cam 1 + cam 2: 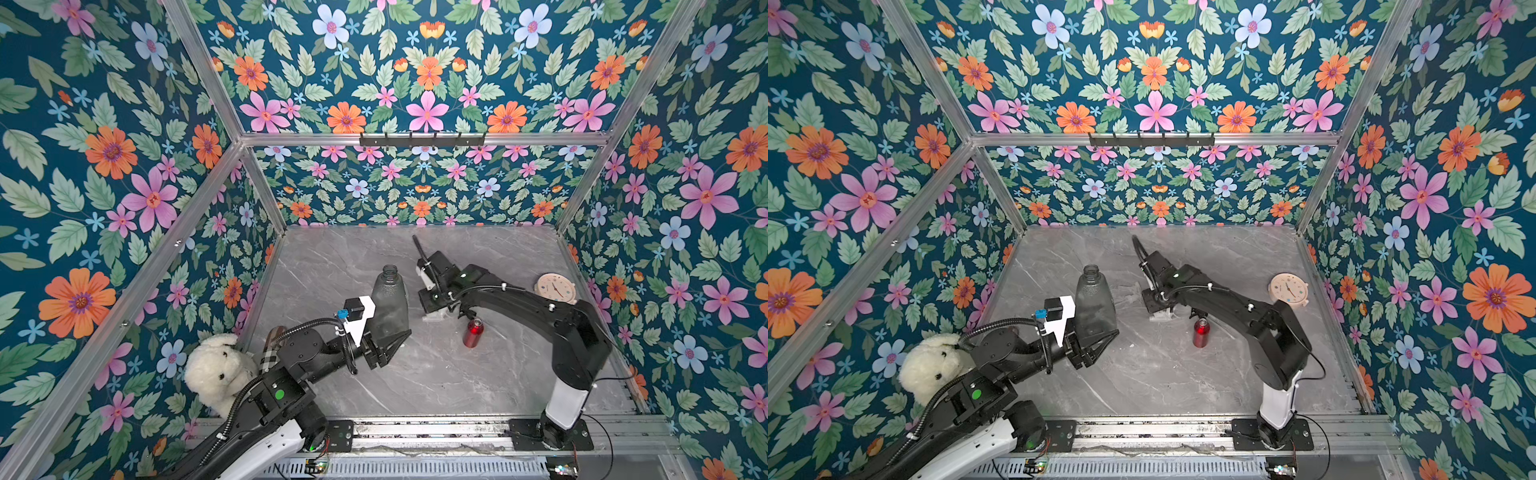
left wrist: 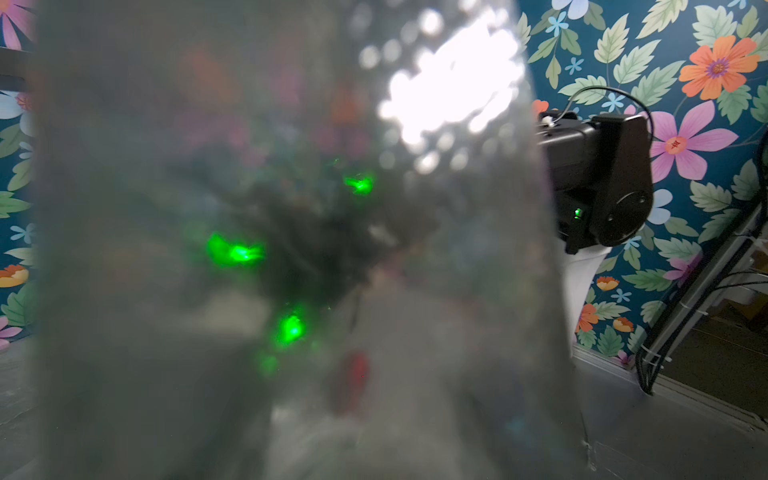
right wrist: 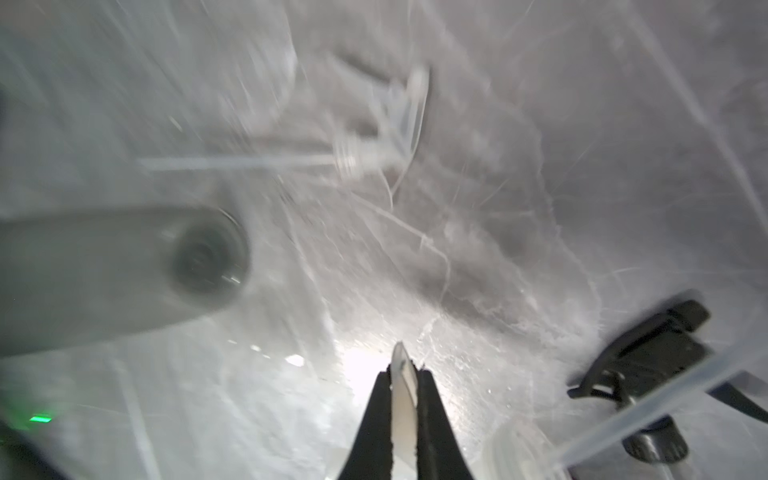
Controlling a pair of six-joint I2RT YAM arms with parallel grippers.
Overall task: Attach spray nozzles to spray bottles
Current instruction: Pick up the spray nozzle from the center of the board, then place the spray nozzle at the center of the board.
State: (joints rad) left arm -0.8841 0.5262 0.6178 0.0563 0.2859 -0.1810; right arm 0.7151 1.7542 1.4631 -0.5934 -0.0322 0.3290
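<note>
A smoky-grey spray bottle [image 1: 388,297] [image 1: 1096,301] stands upright with its neck uncapped. My left gripper [image 1: 388,338] [image 1: 1096,341] is shut in front of its lower body, and the bottle fills the left wrist view [image 2: 208,249]. My right gripper [image 1: 434,311] [image 3: 405,374] is low over the table, shut on a whitish-clear spray nozzle [image 1: 436,316] [image 3: 402,386]. A second clear nozzle [image 3: 374,137] lies flat with its dip tube out. A black nozzle [image 3: 648,353] lies beside it. The red bottle [image 1: 473,332] [image 1: 1200,332] stands near the right arm.
A white plush bear [image 1: 218,370] and a plaid case [image 1: 270,353] sit in the front left corner. A round clock [image 1: 555,287] lies by the right wall. Flowered walls close in the marble table [image 1: 436,386] on three sides.
</note>
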